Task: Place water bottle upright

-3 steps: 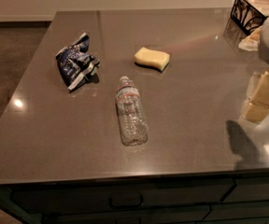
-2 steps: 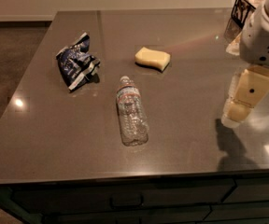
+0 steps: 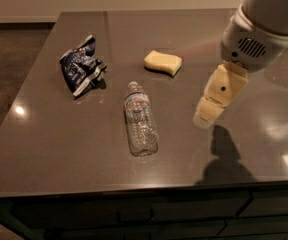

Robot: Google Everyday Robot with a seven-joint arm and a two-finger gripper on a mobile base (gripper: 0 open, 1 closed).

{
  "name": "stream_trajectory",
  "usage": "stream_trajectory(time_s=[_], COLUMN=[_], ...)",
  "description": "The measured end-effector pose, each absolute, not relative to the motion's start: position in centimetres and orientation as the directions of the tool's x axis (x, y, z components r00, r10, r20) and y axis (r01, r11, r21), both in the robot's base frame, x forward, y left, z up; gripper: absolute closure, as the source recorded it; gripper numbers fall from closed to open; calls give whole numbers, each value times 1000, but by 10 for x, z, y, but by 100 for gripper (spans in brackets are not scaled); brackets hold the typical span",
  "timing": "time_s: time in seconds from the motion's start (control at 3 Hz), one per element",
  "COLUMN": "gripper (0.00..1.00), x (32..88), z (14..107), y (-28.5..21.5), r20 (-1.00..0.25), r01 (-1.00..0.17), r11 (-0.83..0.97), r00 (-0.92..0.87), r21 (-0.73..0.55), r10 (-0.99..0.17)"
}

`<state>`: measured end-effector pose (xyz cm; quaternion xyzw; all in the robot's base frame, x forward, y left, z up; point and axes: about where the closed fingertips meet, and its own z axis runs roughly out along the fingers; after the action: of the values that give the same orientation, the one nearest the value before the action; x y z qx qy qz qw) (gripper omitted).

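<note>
1 bottle (image 3: 140, 120) lies flat at centre frame on the counter (image 3: 44, 149), cap toward the top. My gripper (image 3: 205, 118) hovers to its right; clenched or released, I cannot tell. I'd grasp across the body near the cap, then tip it up.

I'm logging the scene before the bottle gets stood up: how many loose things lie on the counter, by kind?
water bottle, lying on its side: 1
snack bag, blue and white: 1
sponge, pale yellow: 1
Total: 3
The gripper hangs above the counter, right of the water bottle and apart from all three.
</note>
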<state>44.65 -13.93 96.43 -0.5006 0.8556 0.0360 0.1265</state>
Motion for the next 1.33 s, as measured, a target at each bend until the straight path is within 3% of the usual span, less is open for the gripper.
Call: stream_trajectory(time_s=[0.67, 1.33], gripper=[0, 0], x=[459, 480], z=[953, 936], y=[-91, -44], r20=[-272, -204], r01=[-767, -683], r11=[642, 731], r00=[-620, -714], r21=[9, -8], r10=[-736, -670])
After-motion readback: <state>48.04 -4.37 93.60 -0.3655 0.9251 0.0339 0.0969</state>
